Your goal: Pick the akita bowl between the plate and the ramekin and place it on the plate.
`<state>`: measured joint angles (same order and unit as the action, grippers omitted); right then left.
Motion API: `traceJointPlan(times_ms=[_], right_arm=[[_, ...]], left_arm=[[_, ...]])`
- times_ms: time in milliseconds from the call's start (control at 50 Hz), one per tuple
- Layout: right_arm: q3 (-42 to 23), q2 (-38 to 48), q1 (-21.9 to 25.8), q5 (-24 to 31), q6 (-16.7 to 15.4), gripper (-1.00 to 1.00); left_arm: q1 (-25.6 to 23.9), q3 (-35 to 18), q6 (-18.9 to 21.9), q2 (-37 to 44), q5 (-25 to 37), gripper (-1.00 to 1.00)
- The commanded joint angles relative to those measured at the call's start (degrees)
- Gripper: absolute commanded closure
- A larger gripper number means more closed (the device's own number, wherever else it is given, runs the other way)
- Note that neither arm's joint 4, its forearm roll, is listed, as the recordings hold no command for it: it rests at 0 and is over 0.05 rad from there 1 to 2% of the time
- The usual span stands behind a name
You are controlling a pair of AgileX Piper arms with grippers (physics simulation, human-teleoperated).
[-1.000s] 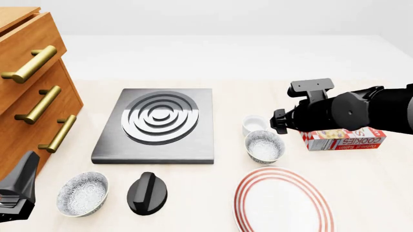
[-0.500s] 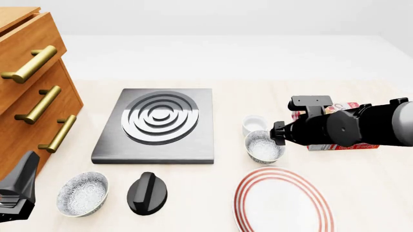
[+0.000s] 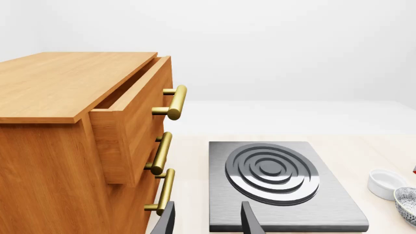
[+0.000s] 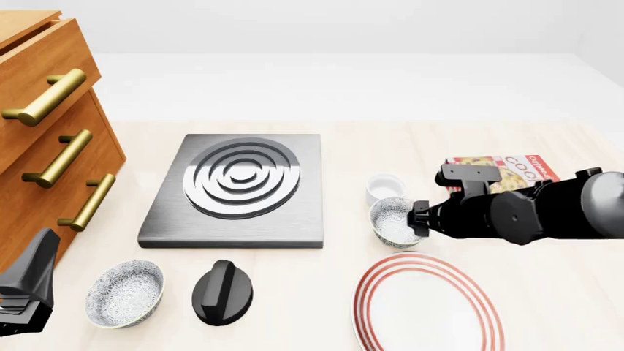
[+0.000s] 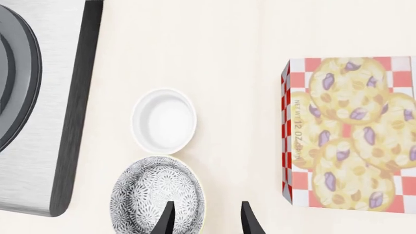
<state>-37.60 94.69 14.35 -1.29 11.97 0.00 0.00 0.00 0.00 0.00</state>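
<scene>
Speckled grey and white, the akita bowl (image 5: 158, 196) is sitting on the table (image 4: 410, 146) directly under the right gripper (image 5: 205, 218). In the right wrist view its two dark fingers (image 5: 167, 220) are standing spread apart: one is overlapping the bowl's rim on the side nearer the cookie box, the other is hanging over bare table just outside that rim. Whether either finger is touching the bowl, I cannot tell. Just beyond the fingertips, past the bowl and almost touching it, the white ramekin (image 5: 163, 120) is resting upright. Off to one side of the fingers the cookie box (image 5: 351, 134) is lying flat, well apart from the bowl; on the other side the edge of the grey burner plate (image 5: 42, 107) is running along.

In the front view the right arm is lying low over the table, its gripper (image 4: 417, 217) meeting the bowl (image 4: 393, 222) from the side, with the red-ringed plate (image 4: 426, 306) just in front of it, close to the bowl.

At the lower left corner of the front view the left gripper (image 4: 25, 292) is hovering, its fingers (image 3: 165, 222) spread in its wrist view and holding nothing. Ahead of them are standing the wooden drawer cabinet (image 3: 85, 141) and the burner plate. A second speckled bowl (image 4: 124, 292) and a black knob (image 4: 222, 292) are lying near that gripper.
</scene>
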Motion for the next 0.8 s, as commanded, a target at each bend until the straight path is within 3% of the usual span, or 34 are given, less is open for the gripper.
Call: traceJointPlan(times_ms=[20, 40, 360, 600, 800], right_arm=[[0.94, 1.58, -0.55, -2.19, -0.15, -1.00], [1.08, 1.46, -0.85, -2.36, -0.34, 1.00], [1.16, -1.33, -0.40, -1.55, -0.45, 1.00], [-0.28, -13.97, 0.51, 7.14, -1.42, 1.00], [-1.56, -19.06, 0.83, 11.07, -1.90, 1.00]], left_arm=[[0.00, 0.00, 0.00, 0.00, 0.00, -1.00], [0.00, 0.00, 0.00, 0.00, 0.00, -1.00], [0.00, 0.00, 0.00, 0.00, 0.00, -1.00], [0.00, 0.00, 0.00, 0.00, 0.00, -1.00], [0.00, 0.00, 0.00, 0.00, 0.00, -1.00]])
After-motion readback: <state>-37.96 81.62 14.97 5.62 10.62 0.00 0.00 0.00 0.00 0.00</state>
